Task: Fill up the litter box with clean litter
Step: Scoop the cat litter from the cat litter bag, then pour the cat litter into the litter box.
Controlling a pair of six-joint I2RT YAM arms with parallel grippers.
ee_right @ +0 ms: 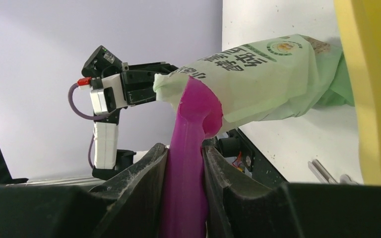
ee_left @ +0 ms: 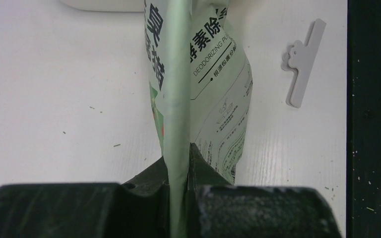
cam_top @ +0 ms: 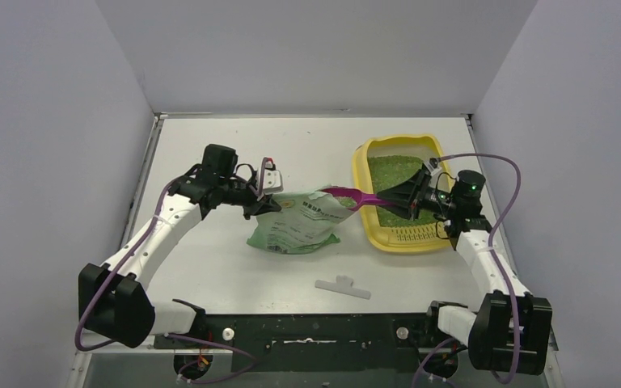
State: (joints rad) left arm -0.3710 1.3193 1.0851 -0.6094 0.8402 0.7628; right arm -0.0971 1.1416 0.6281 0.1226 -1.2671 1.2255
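1. Yellow litter box [cam_top: 400, 141] lies just right of the green bag [cam_top: 299, 226], clean litter [cam_top: 396, 174] inside it.
2. Left gripper [ee_left: 178, 163] pinches the bag's upper left edge.
3. Right gripper [ee_right: 186, 153] grasps the magenta scoop [ee_right: 193, 114], its bowl in the bag's mouth.

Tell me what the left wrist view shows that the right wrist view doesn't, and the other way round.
Only the left wrist: a close look at the left gripper pinching the green bag by its folded edge, and the white clip lying flat beside it. Only the right wrist: the magenta scoop held in the right gripper, its bowl in the bag's mouth, and the yellow litter box at the right edge. Both: the bag, and the left gripper shut on it.
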